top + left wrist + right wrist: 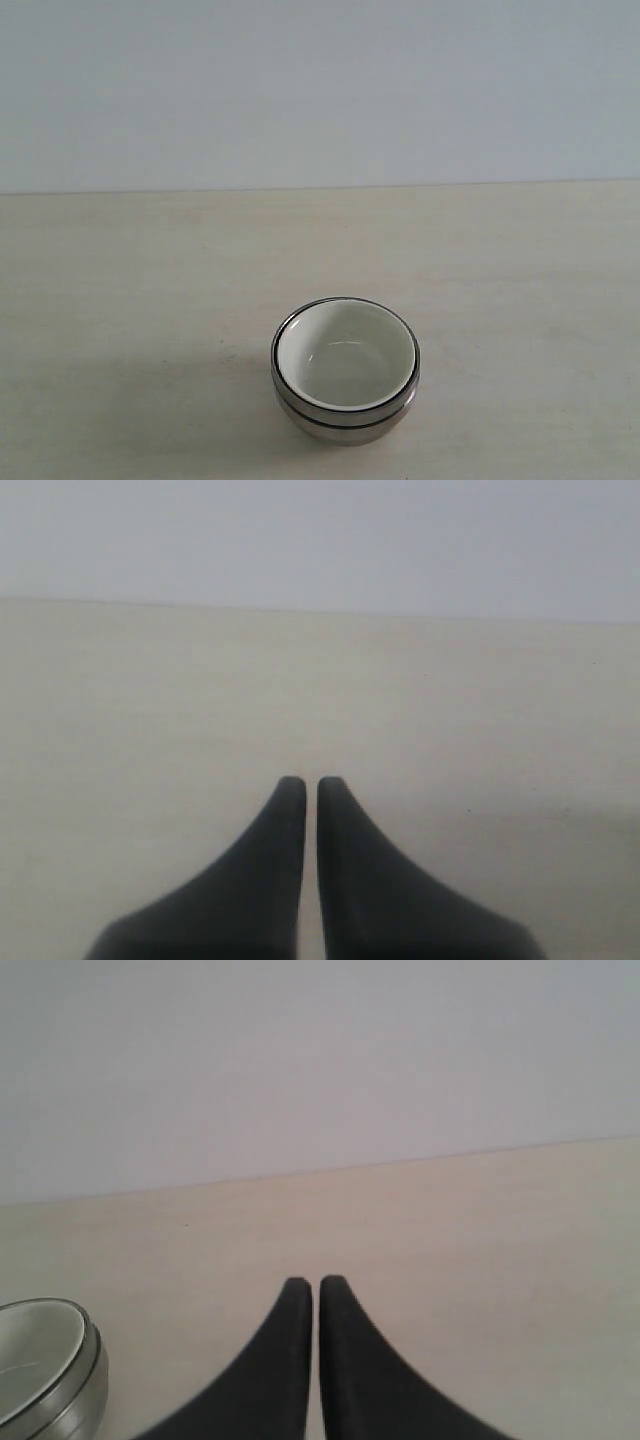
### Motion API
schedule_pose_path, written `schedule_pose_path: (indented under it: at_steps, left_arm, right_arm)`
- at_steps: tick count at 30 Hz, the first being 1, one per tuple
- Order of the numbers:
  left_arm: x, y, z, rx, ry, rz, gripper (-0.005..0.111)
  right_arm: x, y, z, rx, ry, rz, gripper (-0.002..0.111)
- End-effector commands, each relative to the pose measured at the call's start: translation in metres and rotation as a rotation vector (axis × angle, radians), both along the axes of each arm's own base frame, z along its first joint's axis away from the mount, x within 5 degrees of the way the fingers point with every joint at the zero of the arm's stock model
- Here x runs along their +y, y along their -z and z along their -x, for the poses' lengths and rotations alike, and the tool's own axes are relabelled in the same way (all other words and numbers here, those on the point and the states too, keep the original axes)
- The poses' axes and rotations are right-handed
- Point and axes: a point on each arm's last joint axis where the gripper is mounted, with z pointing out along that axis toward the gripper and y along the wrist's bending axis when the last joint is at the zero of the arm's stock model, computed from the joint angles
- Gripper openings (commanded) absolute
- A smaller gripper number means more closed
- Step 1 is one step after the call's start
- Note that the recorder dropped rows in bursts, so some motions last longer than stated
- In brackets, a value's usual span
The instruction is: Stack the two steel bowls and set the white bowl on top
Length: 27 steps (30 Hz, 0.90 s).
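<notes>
1. The two steel bowls (345,428) sit nested one inside the other on the pale surface (120,300), just right of the middle of the exterior view and near its lower edge.
2. Starting at the left, my left wrist view shows the left fingers (270,880). They are drawn almost together with only a thin slit of light between the tips, and they hold nothing.
3. Those dark fingers hang over bare surface, with the grey wall (320,530) beyond. No bowl appears in that view.
4. Moving to the stack in the exterior view, I see the steel as two shiny bands with a dark line between them, the upper rim a little wider than the body below it.
5. From here I cannot tell which steel bowl is ribbed and which is smooth.
6. The white bowl (345,355) rests upright inside the upper steel bowl. Its cream interior is open to the camera and its rim lies just within the steel rim all the way round.
7. The stack stands level, and a soft shadow falls on the surface to its left.
8. On the right, my right wrist view shows the right fingers (275,1360) pressed nearly shut with a hairline gap, gripping nothing.
9. That same view catches the edge of the stack, with the white bowl's rim inside the steel one. It sits off to one side of the fingers and clearly apart from them.
</notes>
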Motion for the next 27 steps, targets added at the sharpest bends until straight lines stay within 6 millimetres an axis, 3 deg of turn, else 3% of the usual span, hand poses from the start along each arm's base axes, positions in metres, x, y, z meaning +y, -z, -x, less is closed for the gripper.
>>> schedule_pose_path:
  at_steps: [1, 5, 10, 27]
  left_arm:
    - [0.0, 0.0, 0.0, -0.007, 0.003, 0.005, 0.004]
    - [0.0, 0.0, 0.0, -0.007, 0.003, 0.005, 0.004]
    - [0.0, 0.0, 0.0, -0.007, 0.003, 0.005, 0.004]
    - [0.0, 0.0, 0.0, -0.007, 0.003, 0.005, 0.004]
  right_arm:
    - [0.0, 0.005, 0.0, 0.047, 0.01, -0.048, 0.0]
    - [-0.001, 0.006, 0.0, 0.054, 0.011, -0.013, 0.0]
    - [-0.003, 0.018, 0.002, 0.161, 0.004, 0.171, 0.0]
    - [-0.003, 0.018, 0.002, 0.152, -0.008, 0.259, 0.0]
